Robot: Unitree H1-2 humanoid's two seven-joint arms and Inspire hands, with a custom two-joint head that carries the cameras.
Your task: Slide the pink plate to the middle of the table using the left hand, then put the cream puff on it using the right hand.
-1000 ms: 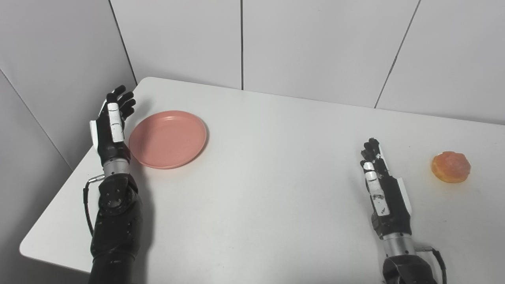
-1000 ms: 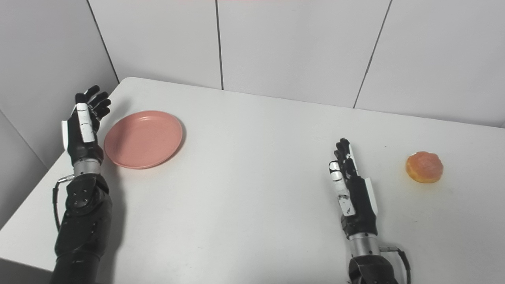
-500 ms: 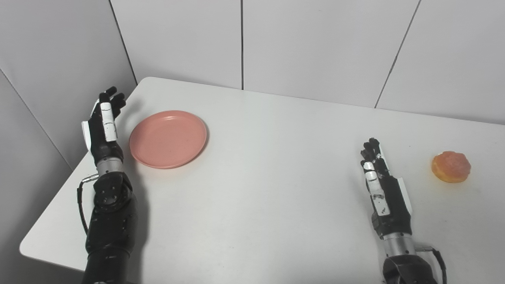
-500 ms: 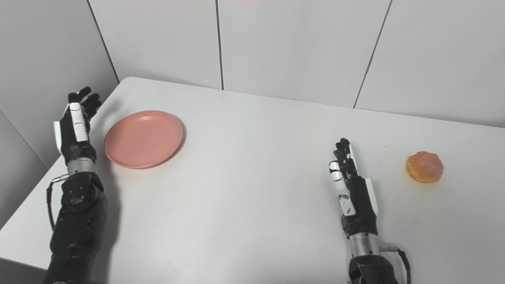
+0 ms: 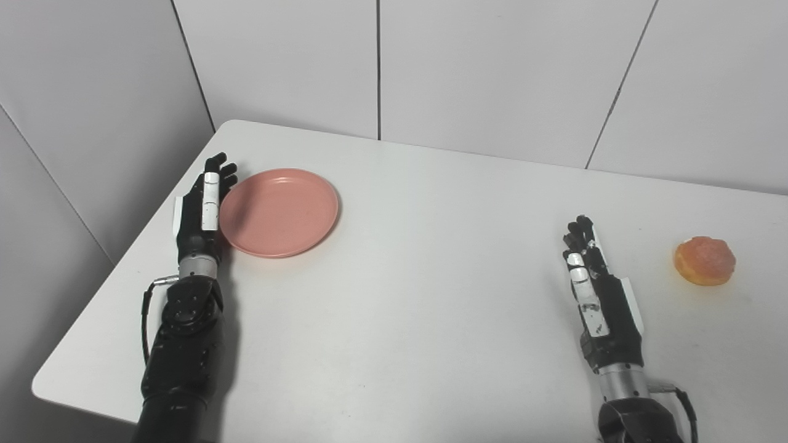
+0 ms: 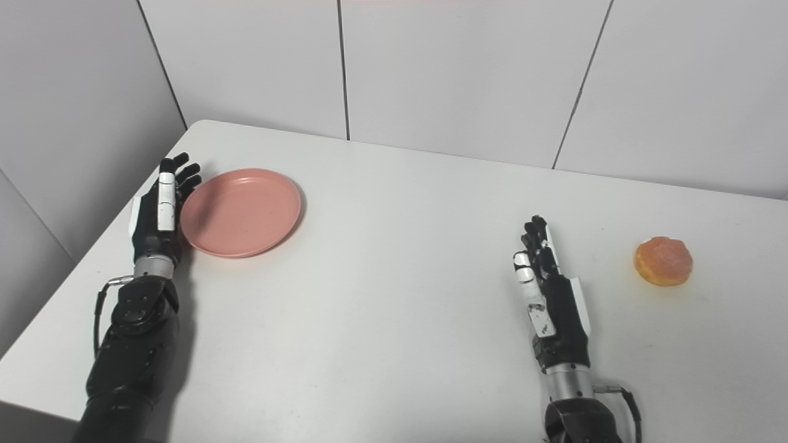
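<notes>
Black left robot hand (image 5: 200,212), fingers spread, stands edge-on against the pink plate (image 5: 280,212).

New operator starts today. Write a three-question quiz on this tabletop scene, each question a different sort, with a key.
1. True or false: the cream puff lies on the pink plate.
2. Which hand is against the plate's rim? A) left hand B) right hand C) neither
3. Fill in: the cream puff lies on the white table to the ____ of the right hand.

Key: 1 false; 2 A; 3 right.
</notes>
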